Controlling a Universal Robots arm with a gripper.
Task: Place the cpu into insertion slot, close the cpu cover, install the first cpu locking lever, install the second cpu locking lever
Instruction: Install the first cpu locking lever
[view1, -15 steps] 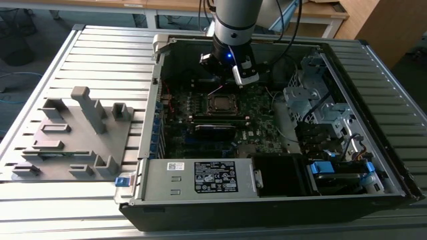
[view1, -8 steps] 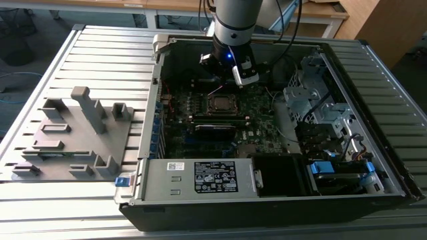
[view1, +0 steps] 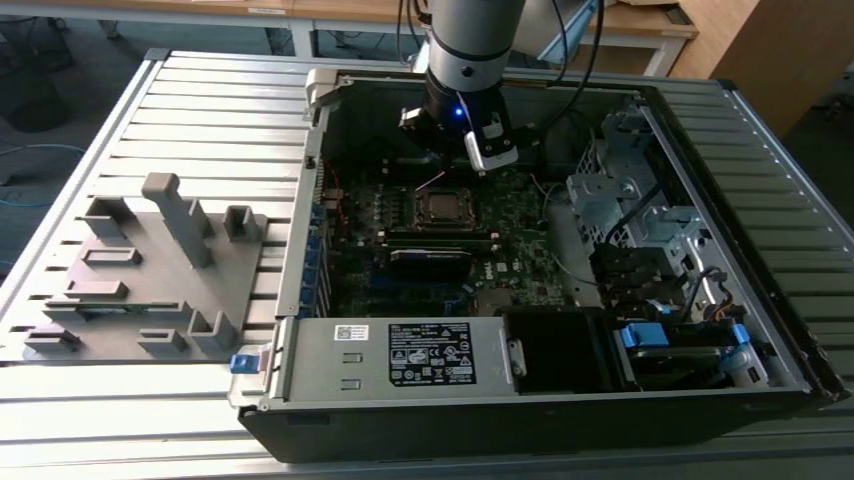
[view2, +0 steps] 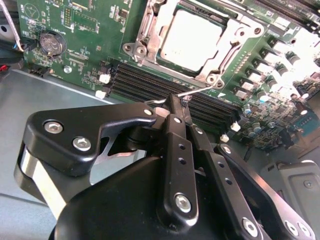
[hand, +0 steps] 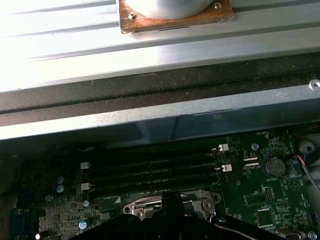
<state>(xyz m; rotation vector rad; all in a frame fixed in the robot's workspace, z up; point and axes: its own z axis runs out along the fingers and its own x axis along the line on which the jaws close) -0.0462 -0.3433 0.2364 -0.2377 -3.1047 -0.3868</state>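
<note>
The cpu (view2: 192, 35) lies flat in its socket on the green motherboard (view2: 85, 30), its silver-grey top showing through the open centre of the cpu cover (view2: 150, 30). The cover is down over the chip. A thin wire locking lever (view2: 200, 90) sticks up at an angle from a socket corner, out over the memory slots. My gripper (view2: 172, 101) has its black fingers shut together, and their tips touch this lever. In the exterior view the gripper (view1: 481, 163) hangs inside the open case just behind the socket (view1: 442, 205). In the first wrist view the gripper (hand: 169, 200) stands in front of the socket frame (hand: 205, 200).
Black memory slots (view2: 165, 92) lie between the socket and the case wall. A coin battery (view2: 50, 44) sits on the board. The case holds a power supply (view1: 400, 355), a drive cage (view1: 627, 200) and loose cables. A grey fixture block (view1: 147, 270) stands on the slatted table.
</note>
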